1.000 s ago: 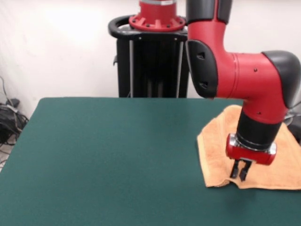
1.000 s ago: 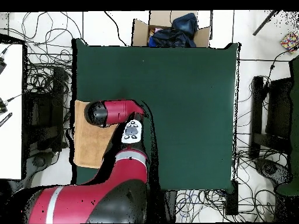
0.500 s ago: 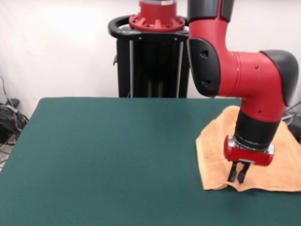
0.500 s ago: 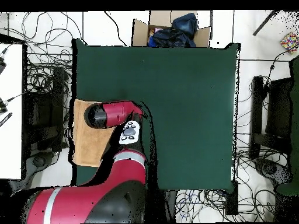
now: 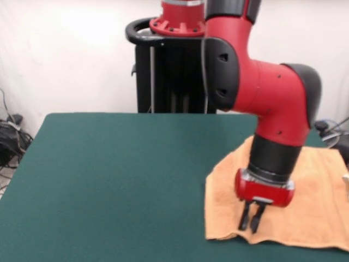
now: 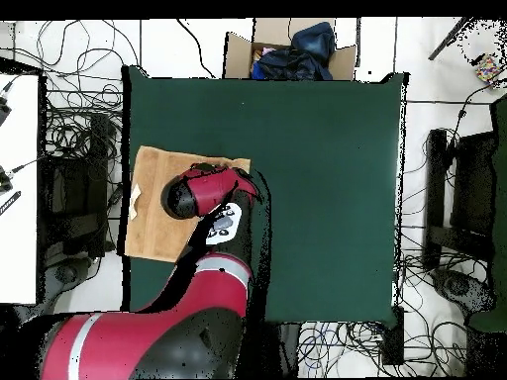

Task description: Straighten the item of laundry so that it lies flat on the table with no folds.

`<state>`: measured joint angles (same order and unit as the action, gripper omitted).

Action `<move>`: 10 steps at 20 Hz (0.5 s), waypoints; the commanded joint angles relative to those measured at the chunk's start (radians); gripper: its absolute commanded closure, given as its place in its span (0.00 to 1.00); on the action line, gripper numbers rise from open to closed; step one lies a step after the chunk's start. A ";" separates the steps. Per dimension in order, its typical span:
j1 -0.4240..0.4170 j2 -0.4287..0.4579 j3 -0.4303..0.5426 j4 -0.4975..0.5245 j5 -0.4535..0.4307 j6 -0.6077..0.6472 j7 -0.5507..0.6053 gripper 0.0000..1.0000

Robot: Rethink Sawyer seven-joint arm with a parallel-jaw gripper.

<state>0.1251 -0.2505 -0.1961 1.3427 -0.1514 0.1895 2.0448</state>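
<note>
The item of laundry (image 5: 316,202) is an orange-tan towel spread on the right part of the dark green table (image 5: 109,180), with its front edge slightly rumpled. My gripper (image 5: 250,222) points down at that front edge, near the towel's front left corner. Its fingers are pinched together on the cloth. In the overhead view the towel (image 6: 154,188) lies by the left edge of the table (image 6: 327,178). There my red arm (image 6: 203,190) covers the towel's right half and hides the gripper.
The black pedestal (image 5: 174,71) stands behind the table's far edge. A cardboard box (image 6: 287,49) holding dark cloth sits on the floor past the table's top edge in the overhead view. Cables (image 6: 69,109) lie on the floor around the table.
The gripper has moved left and nearer in the front view, dragging the towel with it. The towel now spreads wider and reaches further onto the table.
</note>
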 commanded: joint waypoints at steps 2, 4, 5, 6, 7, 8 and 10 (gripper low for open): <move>-0.092 0.185 -0.104 -0.006 -0.107 -0.085 0.051 1.00; -0.102 0.176 -0.101 0.001 -0.117 -0.083 0.035 1.00; -0.110 0.174 -0.096 0.003 -0.123 -0.084 0.026 1.00; -0.119 0.171 -0.091 0.006 -0.129 -0.085 0.017 1.00; -0.126 0.171 -0.086 0.007 -0.134 -0.085 0.010 1.00; -0.131 0.172 -0.086 0.008 -0.138 -0.085 0.006 1.00; -0.138 0.174 -0.089 0.014 -0.148 -0.094 0.004 1.00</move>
<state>0.0643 -0.2125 -0.2577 1.3237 -0.2092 0.0448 2.0448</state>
